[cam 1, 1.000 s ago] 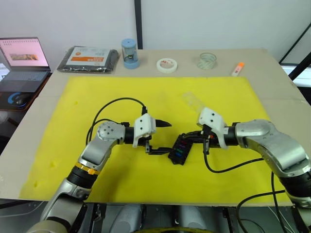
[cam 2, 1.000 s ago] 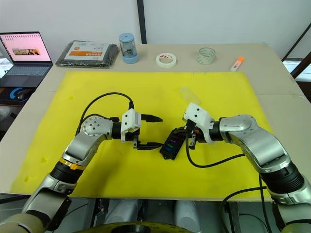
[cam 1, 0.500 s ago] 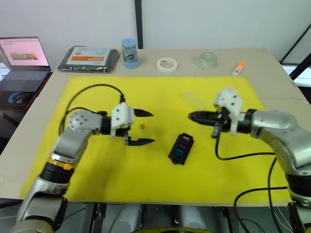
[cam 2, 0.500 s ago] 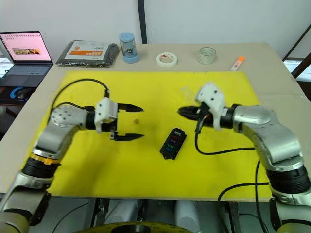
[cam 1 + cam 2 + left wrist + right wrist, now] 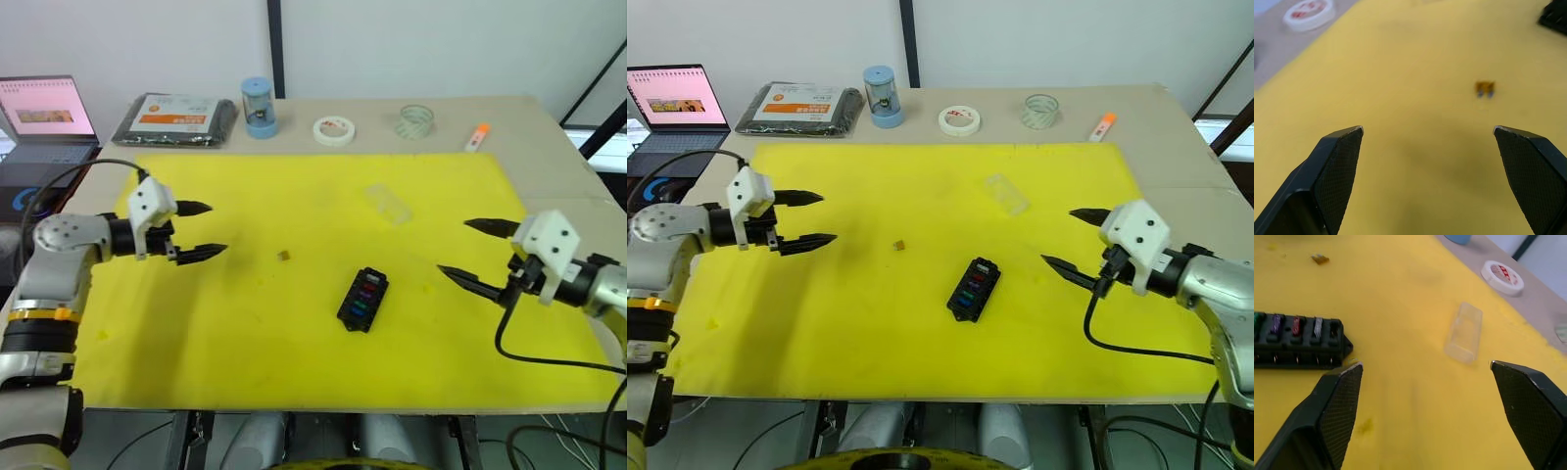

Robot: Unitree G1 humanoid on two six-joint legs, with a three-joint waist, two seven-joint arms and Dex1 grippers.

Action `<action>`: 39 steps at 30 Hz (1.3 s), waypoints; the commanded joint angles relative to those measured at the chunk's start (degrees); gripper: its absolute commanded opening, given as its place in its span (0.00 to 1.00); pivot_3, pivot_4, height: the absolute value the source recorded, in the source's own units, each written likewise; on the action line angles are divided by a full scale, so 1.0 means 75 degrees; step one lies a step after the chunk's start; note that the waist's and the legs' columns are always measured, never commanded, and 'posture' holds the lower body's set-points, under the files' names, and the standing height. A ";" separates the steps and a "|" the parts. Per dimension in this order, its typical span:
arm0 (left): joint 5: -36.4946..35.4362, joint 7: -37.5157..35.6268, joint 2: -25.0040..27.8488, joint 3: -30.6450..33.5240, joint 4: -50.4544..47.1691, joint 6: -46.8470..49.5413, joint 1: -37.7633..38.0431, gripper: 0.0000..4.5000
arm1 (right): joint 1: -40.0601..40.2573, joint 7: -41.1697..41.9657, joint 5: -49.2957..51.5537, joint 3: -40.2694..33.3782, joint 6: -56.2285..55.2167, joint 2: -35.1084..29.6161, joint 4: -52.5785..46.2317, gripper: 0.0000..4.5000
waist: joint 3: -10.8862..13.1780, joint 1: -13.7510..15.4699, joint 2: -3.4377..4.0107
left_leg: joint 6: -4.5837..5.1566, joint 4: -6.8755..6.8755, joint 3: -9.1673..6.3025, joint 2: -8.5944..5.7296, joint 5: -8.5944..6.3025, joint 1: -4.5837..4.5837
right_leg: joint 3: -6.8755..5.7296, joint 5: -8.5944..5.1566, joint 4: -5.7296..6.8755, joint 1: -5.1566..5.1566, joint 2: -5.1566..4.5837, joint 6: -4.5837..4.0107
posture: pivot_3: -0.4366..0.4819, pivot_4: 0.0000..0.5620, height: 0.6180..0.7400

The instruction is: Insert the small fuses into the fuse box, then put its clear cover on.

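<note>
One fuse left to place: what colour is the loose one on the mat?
Brown, the loose fuse; left wrist view shows it best.

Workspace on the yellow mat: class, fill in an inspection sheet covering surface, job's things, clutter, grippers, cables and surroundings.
Surface: yellow mat on a beige table.
Job's things: fuse box mid-mat, coloured fuses seated; one loose fuse lying apart; clear cover off the box.
Clutter: black packet, blue cylinder, white tape roll, clear tape roll, orange marker.
Grippers: left gripper and right gripper open, empty.
Cables: black cable at right arm.
Surroundings: laptop.
</note>
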 commanded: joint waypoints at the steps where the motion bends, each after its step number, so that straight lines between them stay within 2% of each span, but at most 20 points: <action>1: -0.0010 0.0231 0.0042 0.0350 -0.0063 -0.0270 -0.0052 1.00 | -0.0028 -0.0146 0.0197 -0.0210 -0.0091 0.0117 -0.0338 0.99 | -0.0001 0.0002 -0.0001 | 0.0000 0.0000 0.0000 -0.0001 0.0000 0.0001 | 0.0000 0.0000 -0.0001 0.0002 -0.0004 0.0000 | 0.48 0.27 1.00; 3: 0.0073 0.0680 -0.0107 0.0364 -0.0032 -0.0078 -0.0114 1.00 | -0.0240 -0.0353 0.0341 0.0058 0.0095 0.0257 -0.0518 0.99 | -0.0001 0.0002 -0.0001 | 0.0000 -0.0001 -0.0002 -0.0001 0.0000 0.0000 | 0.0004 0.0000 -0.0002 0.0003 -0.0008 0.0000 | 0.48 0.27 1.00; 5: -0.0099 0.1037 -0.0268 0.0393 -0.0072 0.0734 -0.0272 1.00 | -0.0651 -0.0556 0.0583 0.0542 0.0449 0.0434 -0.0839 0.99 | 0.0000 -0.0004 0.0000 | 0.0000 -0.0001 -0.0002 -0.0001 0.0000 0.0002 | 0.0007 0.0000 -0.0001 0.0003 -0.0009 0.0000 | 0.48 0.27 1.00; 9: -0.1194 0.1069 -0.0370 0.0320 -0.0340 0.4207 -0.0905 1.00 | -0.1582 -0.0684 0.0346 0.1992 0.0742 0.0635 -0.1263 0.99 | 0.0004 -0.0054 -0.0011 | -0.0001 0.0002 -0.0003 0.0002 0.0001 -0.0001 | 0.0003 -0.0001 0.0011 -0.0005 0.0005 0.0001 | 0.48 0.27 1.00; 11: -0.2037 0.1034 -0.0346 0.0358 -0.0203 0.6738 -0.1462 1.00 | -0.2208 -0.0900 0.0446 0.2604 0.0986 0.1000 -0.1428 0.99 | 0.0008 -0.0063 -0.0020 | 0.0000 0.0002 -0.0006 0.0002 0.0000 -0.0005 | -0.0002 -0.0001 0.0010 -0.0007 0.0017 0.0002 | 0.48 0.27 1.00; 12: -0.2455 0.0943 -0.0307 0.0243 0.0000 0.8395 -0.1845 1.00 | -0.2528 -0.0996 0.0452 0.2929 0.1132 0.1180 -0.1502 0.99 | 0.0010 -0.0082 -0.0025 | 0.0000 0.0003 -0.0006 0.0000 0.0001 -0.0004 | -0.0002 -0.0002 0.0012 -0.0008 0.0018 0.0003 | 0.48 0.27 1.00; 13: -0.2645 0.0967 -0.0324 0.0156 0.0133 0.9339 -0.2096 1.00 | -0.2743 -0.1023 0.0482 0.3150 0.1289 0.1294 -0.1542 0.99 | 0.0010 -0.0117 -0.0024 | 0.0001 0.0007 -0.0006 -0.0001 0.0001 -0.0007 | -0.0002 -0.0002 0.0015 -0.0010 0.0022 0.0003 | 0.48 0.27 1.00; 17: -0.2973 0.1182 -0.0810 0.0295 0.1106 1.1075 -0.2841 1.00 | -0.3327 -0.1156 0.0318 0.3796 0.1600 0.1652 -0.1247 0.99 | 0.0007 -0.0177 -0.0029 | 0.0005 0.0010 -0.0018 -0.0008 -0.0001 0.0002 | -0.0003 -0.0008 0.0035 -0.0004 0.0023 0.0014 | 0.48 0.27 1.00; 21: -0.2863 0.1299 -0.1379 0.0186 0.2149 1.1430 -0.3264 1.00 | -0.3523 -0.1117 -0.0111 0.4286 0.1540 0.1632 -0.0978 0.99 | 0.0006 -0.0190 -0.0031 | -0.0002 0.0016 -0.0015 -0.0012 0.0003 -0.0001 | -0.0001 -0.0008 0.0035 -0.0009 0.0021 0.0013 | 0.48 0.27 1.00; 25: -0.2572 0.1366 -0.1724 -0.0056 0.2709 1.0946 -0.3385 1.00 | -0.3654 -0.1246 -0.0234 0.4421 0.1575 0.1803 -0.0898 0.99 | 0.0006 -0.0223 -0.0031 | -0.0009 0.0008 -0.0012 -0.0006 0.0007 -0.0005 | 0.0008 -0.0007 0.0038 -0.0030 0.0025 0.0011 | 0.48 0.27 1.00; 34: -0.1927 0.1017 -0.2039 -0.0807 0.3751 0.9945 -0.3599 1.00 | -0.3777 -0.1264 -0.0331 0.4556 0.1674 0.2007 -0.0782 0.99 | 0.0004 -0.0168 -0.0032 | -0.0016 0.0005 -0.0010 -0.0012 0.0010 -0.0009 | 0.0013 -0.0005 0.0035 -0.0030 0.0016 0.0008 | 0.48 0.27 1.00; 39: -0.1815 0.0655 -0.2270 -0.0990 0.4058 0.9950 -0.3701 1.00 | -0.3667 -0.1307 -0.0250 0.4426 0.1743 0.2003 -0.0841 0.99 | 0.0003 -0.0163 -0.0033 | -0.0016 0.0005 -0.0010 -0.0014 0.0010 -0.0005 | 0.0013 -0.0005 0.0037 -0.0027 0.0015 0.0008 | 0.48 0.27 1.00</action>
